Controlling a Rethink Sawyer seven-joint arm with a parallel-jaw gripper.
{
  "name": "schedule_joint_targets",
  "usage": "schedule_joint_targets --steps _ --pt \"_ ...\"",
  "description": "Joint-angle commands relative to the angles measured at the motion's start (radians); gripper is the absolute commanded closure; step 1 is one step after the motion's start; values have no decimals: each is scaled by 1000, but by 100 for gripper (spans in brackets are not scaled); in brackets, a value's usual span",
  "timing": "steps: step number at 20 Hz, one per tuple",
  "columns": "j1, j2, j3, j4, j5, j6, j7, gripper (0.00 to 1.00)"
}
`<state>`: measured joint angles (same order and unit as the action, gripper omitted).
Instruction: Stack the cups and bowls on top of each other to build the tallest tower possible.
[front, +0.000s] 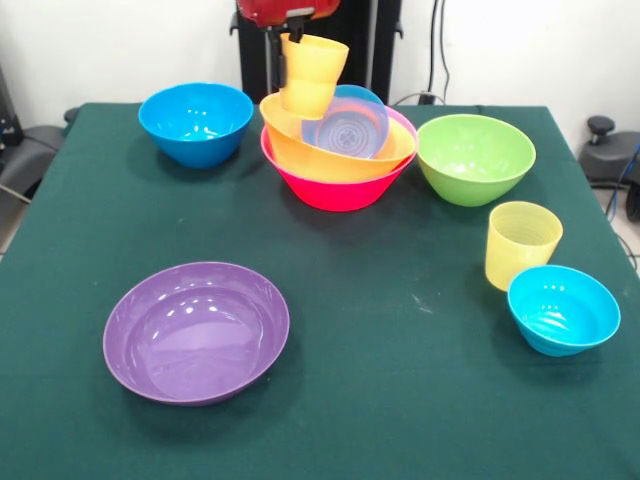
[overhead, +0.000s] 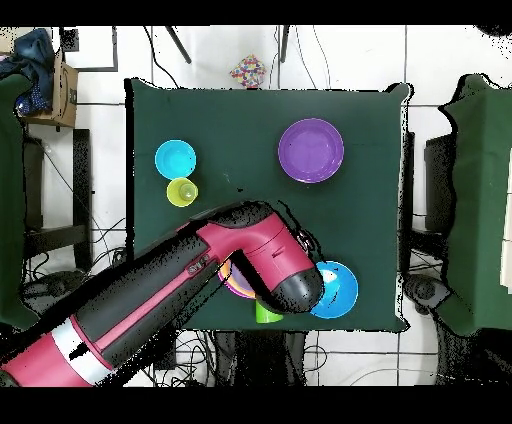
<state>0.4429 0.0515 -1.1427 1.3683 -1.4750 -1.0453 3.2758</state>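
The tower stands at the table's far middle: a pink bowl (front: 335, 190) lowest, an orange bowl (front: 330, 158) in it, and a small blue bowl (front: 348, 126) tilted inside that. My gripper (front: 295, 38) comes down from the top edge and is shut on the rim of a yellow-orange cup (front: 312, 76). The cup hangs tilted over the orange bowl's far left rim. A ribbed pale yellow cup (front: 522, 243) stands upright at the right. The green cup does not show in the front view. In the overhead view the arm (overhead: 250, 260) hides the tower and the gripper.
A medium blue bowl (front: 195, 122) sits far left and a green bowl (front: 475, 158) right of the tower. A second small blue bowl (front: 562, 308) is near the pale cup. A wide purple bowl (front: 197, 330) lies front left.
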Motion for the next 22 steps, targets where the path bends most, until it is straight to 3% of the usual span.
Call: schedule_joint_targets --steps 1,22 --pt "21 44 195 15 52 113 66 100" --pt "56 41 231 69 103 185 -23 100"
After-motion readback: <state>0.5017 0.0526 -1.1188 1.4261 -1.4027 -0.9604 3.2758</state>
